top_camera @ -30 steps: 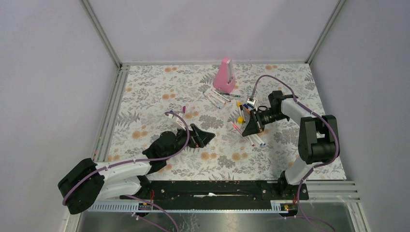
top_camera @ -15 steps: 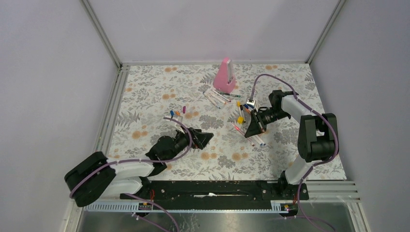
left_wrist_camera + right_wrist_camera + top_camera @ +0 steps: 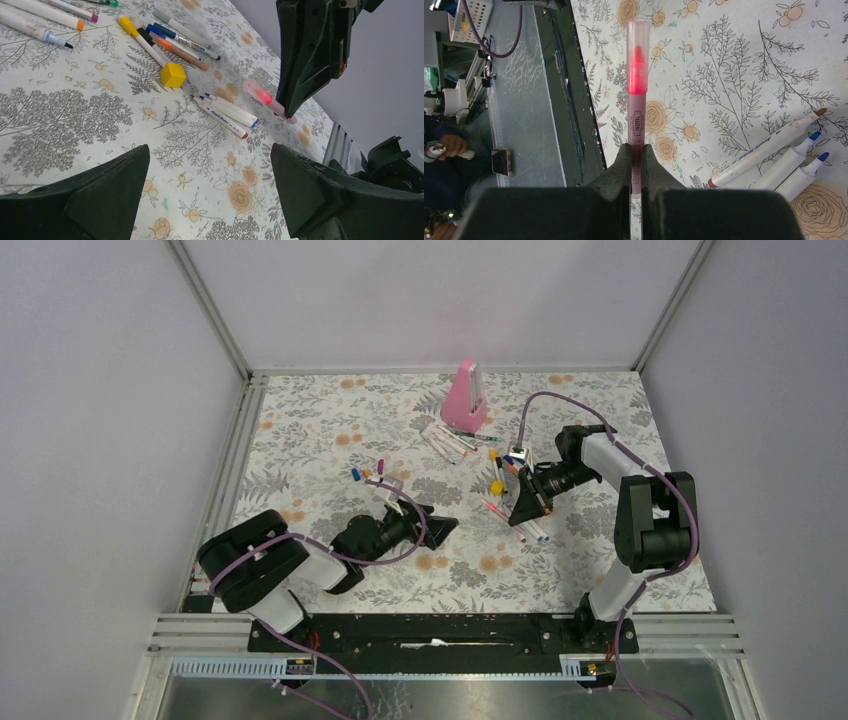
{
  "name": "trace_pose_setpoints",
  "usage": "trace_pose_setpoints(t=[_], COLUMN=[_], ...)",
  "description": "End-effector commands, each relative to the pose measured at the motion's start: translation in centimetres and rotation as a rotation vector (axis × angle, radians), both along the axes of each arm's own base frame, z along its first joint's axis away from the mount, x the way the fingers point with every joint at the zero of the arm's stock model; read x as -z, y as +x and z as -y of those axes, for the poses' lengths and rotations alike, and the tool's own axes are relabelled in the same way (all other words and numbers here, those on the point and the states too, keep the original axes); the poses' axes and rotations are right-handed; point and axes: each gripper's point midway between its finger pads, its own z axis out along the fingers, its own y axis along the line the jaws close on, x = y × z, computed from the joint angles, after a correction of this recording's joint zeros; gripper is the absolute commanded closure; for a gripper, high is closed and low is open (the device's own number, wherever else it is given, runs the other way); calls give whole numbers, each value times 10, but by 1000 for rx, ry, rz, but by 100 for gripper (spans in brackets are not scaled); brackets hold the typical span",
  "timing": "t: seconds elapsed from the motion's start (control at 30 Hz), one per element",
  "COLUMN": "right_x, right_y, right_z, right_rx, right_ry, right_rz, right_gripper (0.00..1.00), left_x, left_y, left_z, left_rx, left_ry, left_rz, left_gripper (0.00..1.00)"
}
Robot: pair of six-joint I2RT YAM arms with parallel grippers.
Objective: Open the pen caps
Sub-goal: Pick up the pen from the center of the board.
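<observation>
My right gripper [image 3: 636,150] is shut on a pink highlighter [image 3: 637,115] with its clear cap [image 3: 638,45] still on, pointing away from the jaws. In the top view this gripper [image 3: 522,508] holds the pen [image 3: 495,508] low over the floral mat. My left gripper [image 3: 445,527] is open and empty, pointing at the pen from the left, a gap away. In the left wrist view its fingers [image 3: 210,155] frame bare mat, with the pink pen [image 3: 265,97] ahead. A yellow cube [image 3: 173,75] lies loose. Small blue, orange and purple caps [image 3: 367,473] lie behind the left arm.
A tall pink wedge [image 3: 466,397] stands at the back. White marker barrels [image 3: 447,443] lie in front of it. Three uncapped white pens [image 3: 774,150] lie beside the right gripper, also seen in the top view [image 3: 535,530]. Metal rails run along the near and left edges.
My left arm has swung right and forward, bringing its open gripper slightly closer to the held pink pen. The right gripper has kept its hold and barely shifted.
</observation>
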Motion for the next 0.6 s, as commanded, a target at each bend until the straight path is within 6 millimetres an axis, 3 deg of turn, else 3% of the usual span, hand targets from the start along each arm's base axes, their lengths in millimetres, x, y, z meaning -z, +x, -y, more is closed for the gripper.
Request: trace_pose_setpoints(t=[0.0, 0.57], right_x=[-8, -8], right_y=[0, 0], right_z=[-2, -3], right_rx=[-30, -32], right_ry=[28, 36], right_rz=[11, 10], right_gripper=[100, 100], left_x=[-41, -40], left_y=[7, 9], left_z=[16, 15], left_rx=[36, 53], left_ry=[-113, -161], left_rz=[119, 75], left_gripper=[1, 1])
